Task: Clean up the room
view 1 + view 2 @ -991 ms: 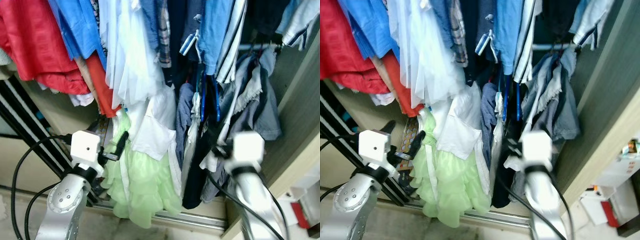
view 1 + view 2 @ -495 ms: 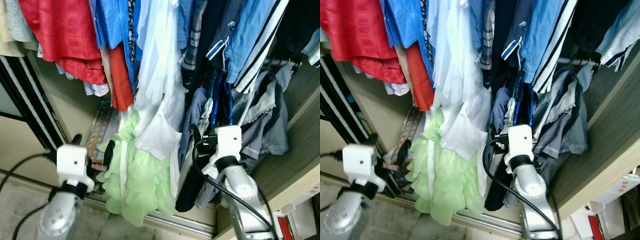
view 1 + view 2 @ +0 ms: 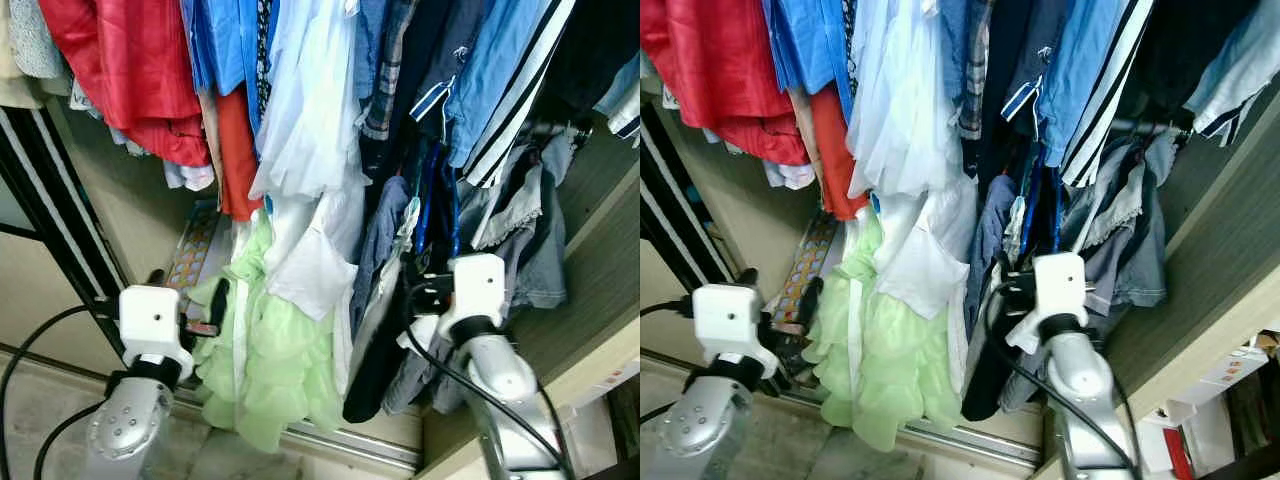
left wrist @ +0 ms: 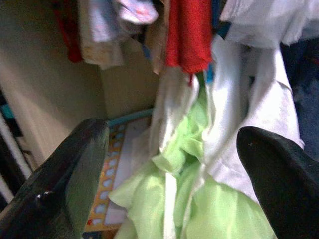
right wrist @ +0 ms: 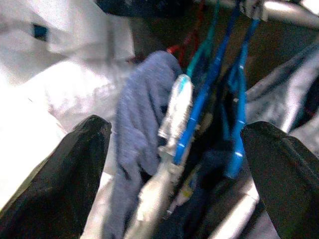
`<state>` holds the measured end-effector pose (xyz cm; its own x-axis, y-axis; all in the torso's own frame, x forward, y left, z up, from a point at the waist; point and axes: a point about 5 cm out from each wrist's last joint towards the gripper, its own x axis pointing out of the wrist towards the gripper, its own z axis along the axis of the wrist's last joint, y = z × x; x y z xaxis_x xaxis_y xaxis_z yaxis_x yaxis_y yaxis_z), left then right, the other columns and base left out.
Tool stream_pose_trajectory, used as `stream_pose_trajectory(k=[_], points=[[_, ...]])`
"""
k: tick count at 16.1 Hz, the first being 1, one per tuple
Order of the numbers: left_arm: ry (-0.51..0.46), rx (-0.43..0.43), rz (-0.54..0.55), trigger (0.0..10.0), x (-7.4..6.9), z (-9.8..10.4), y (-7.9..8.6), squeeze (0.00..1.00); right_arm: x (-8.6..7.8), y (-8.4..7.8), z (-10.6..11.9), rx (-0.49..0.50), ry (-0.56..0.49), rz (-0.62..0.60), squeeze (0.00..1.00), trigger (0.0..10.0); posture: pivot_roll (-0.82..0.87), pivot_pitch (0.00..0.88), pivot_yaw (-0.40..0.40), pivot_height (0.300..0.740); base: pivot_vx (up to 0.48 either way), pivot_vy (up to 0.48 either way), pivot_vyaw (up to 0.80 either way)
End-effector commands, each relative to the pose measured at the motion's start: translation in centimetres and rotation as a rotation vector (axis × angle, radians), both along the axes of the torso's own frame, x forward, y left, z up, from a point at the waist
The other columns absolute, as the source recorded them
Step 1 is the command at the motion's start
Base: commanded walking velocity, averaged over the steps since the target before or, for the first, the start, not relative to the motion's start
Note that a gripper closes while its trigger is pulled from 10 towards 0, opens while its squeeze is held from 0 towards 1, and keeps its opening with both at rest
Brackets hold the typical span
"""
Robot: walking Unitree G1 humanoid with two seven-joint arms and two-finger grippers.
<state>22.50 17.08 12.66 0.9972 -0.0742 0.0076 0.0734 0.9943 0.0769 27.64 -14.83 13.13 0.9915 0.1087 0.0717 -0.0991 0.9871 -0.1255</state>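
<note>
A: The task's thing here is the clothing, and it hangs in the wardrobe — blue hangers [image 5: 234,107] and a grey-blue garment [image 5: 137,124] straight ahead of the right gripper [image 5: 174,154], whose fingers stand wide apart with nothing between them.

B: And the left gripper [image 4: 169,164]?

A: Also spread and empty, facing the light green ruffled dress [image 3: 275,370] low in the wardrobe, beside a patterned mat [image 3: 192,255] on the wardrobe floor.

B: What could go wrong?

A: I judge snagging — open fingers pushed into packed fabric could hook a hanger and pull it off the rail [image 3: 1150,127]. The left fingers could catch the dress ruffles. The cable [image 3: 440,360] looping at the right wrist sits near the dark garment [image 3: 375,350] and could tangle.
</note>
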Motion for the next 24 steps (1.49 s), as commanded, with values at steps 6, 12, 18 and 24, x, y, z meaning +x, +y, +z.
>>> stream_pose_trajectory(k=[6, 12, 18, 24], points=[[0.068, -0.079, -0.057, 10.0, 0.9, -1.2, -0.9, 0.00, 0.3, -0.6, -0.5, -0.029, -0.004, -0.036, 0.00, 10.0, -0.03, 0.000, -0.059, 0.740, 0.000, 0.000, 0.00], [0.094, -0.067, -0.034, 10.0, 0.9, -2.1, -0.2, 0.00, 1.1, 1.1, -1.2, -0.033, 0.024, 0.019, 0.00, 10.0, 0.01, 0.000, -0.087, 0.740, 0.000, 0.000, 0.62], [0.088, -0.062, -0.031, 10.0, 1.3, -2.0, -0.5, 0.00, 1.3, 0.8, -1.1, -0.022, 0.019, 0.015, 0.00, 10.0, -0.01, 0.000, -0.079, 0.740, 0.000, 0.000, 0.63], [0.031, -0.047, 0.072, 10.0, 1.3, -0.9, 0.7, 0.00, 1.0, 1.9, 0.0, 0.078, 0.064, 0.013, 0.00, 10.0, -0.01, 0.000, -0.081, 0.740, 0.000, 0.000, 0.00]])
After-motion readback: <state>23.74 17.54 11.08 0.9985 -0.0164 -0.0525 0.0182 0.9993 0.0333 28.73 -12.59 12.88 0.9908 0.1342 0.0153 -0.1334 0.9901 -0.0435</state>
